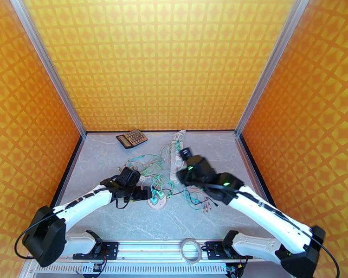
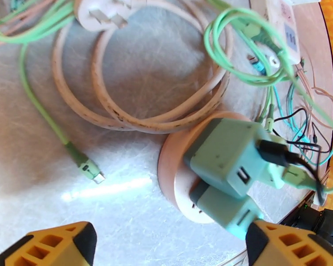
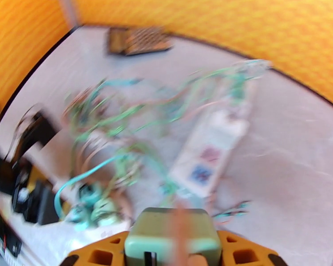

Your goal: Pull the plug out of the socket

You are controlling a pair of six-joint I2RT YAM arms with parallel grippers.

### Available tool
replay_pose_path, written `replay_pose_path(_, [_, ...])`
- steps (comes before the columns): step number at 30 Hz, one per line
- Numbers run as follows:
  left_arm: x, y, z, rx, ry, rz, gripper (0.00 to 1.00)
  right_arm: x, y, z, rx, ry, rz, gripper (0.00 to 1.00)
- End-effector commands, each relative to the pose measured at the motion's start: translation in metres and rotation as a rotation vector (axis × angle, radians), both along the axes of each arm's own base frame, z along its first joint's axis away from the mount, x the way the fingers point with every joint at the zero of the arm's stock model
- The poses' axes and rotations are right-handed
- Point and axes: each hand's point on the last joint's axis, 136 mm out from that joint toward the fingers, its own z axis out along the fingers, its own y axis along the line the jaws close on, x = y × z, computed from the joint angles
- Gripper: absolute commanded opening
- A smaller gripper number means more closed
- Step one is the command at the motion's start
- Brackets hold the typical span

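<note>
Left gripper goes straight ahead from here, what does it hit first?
Probably the lower green charger on the round socket, just ahead of the open left gripper and slightly off its centre line. Depth is hard to judge.

This is a robot test lab. Orange patterned walls and metal posts box in a grey table. The left arm and right arm are bolted to a rail at its near edge.
</note>
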Motion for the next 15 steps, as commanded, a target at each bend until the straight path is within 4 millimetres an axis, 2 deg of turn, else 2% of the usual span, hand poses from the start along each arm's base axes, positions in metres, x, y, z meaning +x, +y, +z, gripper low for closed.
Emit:
replay_pose_path(1, [0.004,0.007,0.014,0.016,-0.032,0.018,0.94,0.005,-0.034,0.016,-0.020,-0.027,-0.091,0.34])
replay_pose_path(4, [0.005,0.010,0.018,0.012,-0.042,0.025,0.95,0.012,-0.058,0.015,0.011,-0.005,-0.171,0.34])
replay_pose_path(11, [0.003,0.016,0.017,0.014,-0.045,0.033,0.94,0.021,-0.120,-0.004,0.038,0.079,-0.376,0.36])
replay_pose_path(15, [0.004,0.018,0.017,0.017,-0.045,0.035,0.95,0.025,-0.149,0.008,0.045,0.056,-0.457,0.36])
